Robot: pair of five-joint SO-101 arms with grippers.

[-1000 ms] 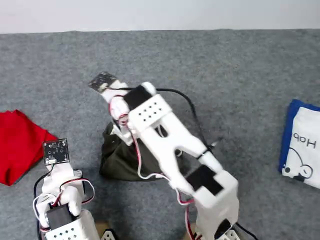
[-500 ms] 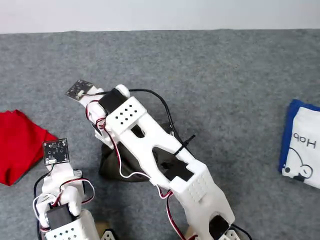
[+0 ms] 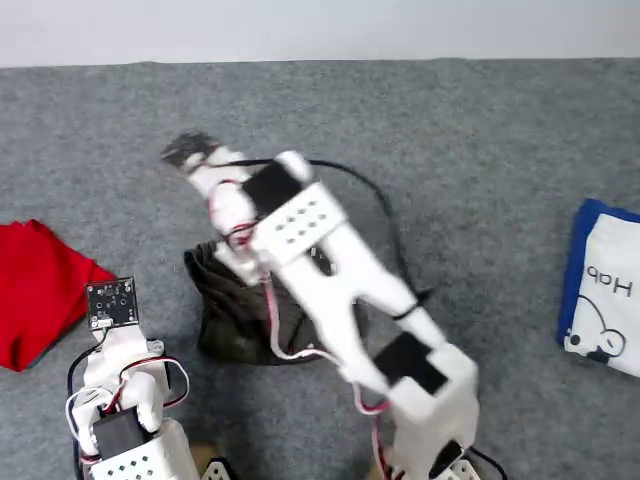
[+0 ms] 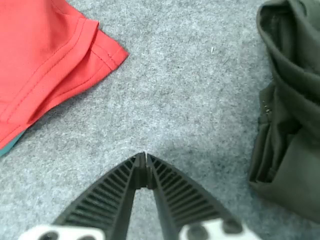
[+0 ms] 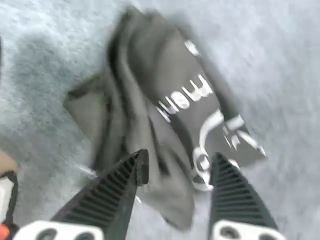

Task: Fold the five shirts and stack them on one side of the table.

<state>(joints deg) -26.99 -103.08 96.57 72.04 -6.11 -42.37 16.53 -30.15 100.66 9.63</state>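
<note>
Right pincer [image 5: 181, 161] hovers, jaws apart, over the crumpled dark shirt [image 5: 150, 95]; left pincer [image 4: 145, 162] is pressed together, red shirt [image 4: 40, 60] beyond its tips.

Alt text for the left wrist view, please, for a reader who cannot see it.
The left arm's black ribbed gripper, shut, hangs over the grey felt tabletop. A red cloth shirt lies to one side of it and a crumpled dark olive shirt to the other, neither touching the gripper.

Grey felt table [image 3: 480, 150]: red shirt [image 3: 35, 285], dark shirt [image 3: 235, 315], blue-white shirt [image 3: 605, 290].
</note>
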